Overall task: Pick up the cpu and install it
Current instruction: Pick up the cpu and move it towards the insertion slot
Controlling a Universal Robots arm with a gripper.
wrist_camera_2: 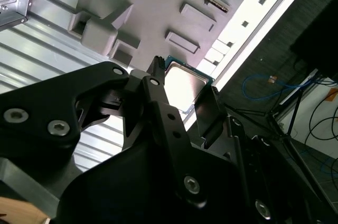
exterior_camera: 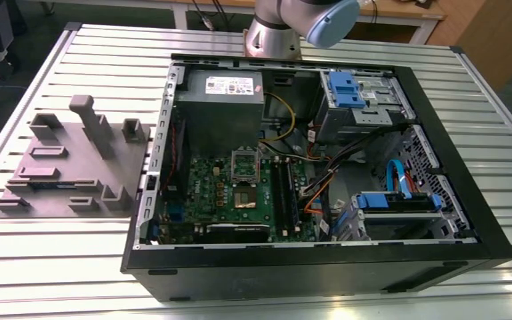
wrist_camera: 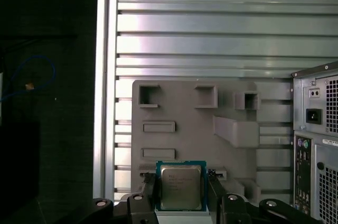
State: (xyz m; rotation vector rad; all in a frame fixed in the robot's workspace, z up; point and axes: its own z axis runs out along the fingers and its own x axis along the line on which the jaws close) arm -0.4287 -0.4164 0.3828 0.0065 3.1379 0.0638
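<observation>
Where the arm (exterior_camera: 279, 30) enters the exterior view, at the upper middle of the frame, a silver link and a pale blue joint cap hang over the far edge of the open computer case (exterior_camera: 327, 267). In the first wrist view the camera looks straight down past the gripper (wrist_camera: 181, 196) onto the slatted metal table (wrist_camera: 211, 23), so the tool points downward. Its two black fingers (wrist_camera: 149, 189) are drawn in to the width of the cpu (wrist_camera: 181, 184) and press on two opposite edges of the chip, which sits flat between them with its shiny silver top facing the camera. The second wrist view looks along the black finger linkages and shows the same grip (wrist_camera_2: 182, 97), with the cpu (wrist_camera_2: 182, 78) pinched between the tips. The chip hangs over one edge of the grey fixture plate (wrist_camera: 185, 108), whose pockets and raised blocks look small behind it. That plate (exterior_camera: 69, 167) lies on the table (exterior_camera: 25, 267) at the exterior view's left, just beside the case. Inside the case the green motherboard (exterior_camera: 238, 193) lies in the lower middle of the frame, below the grey power supply (exterior_camera: 221, 107).
</observation>
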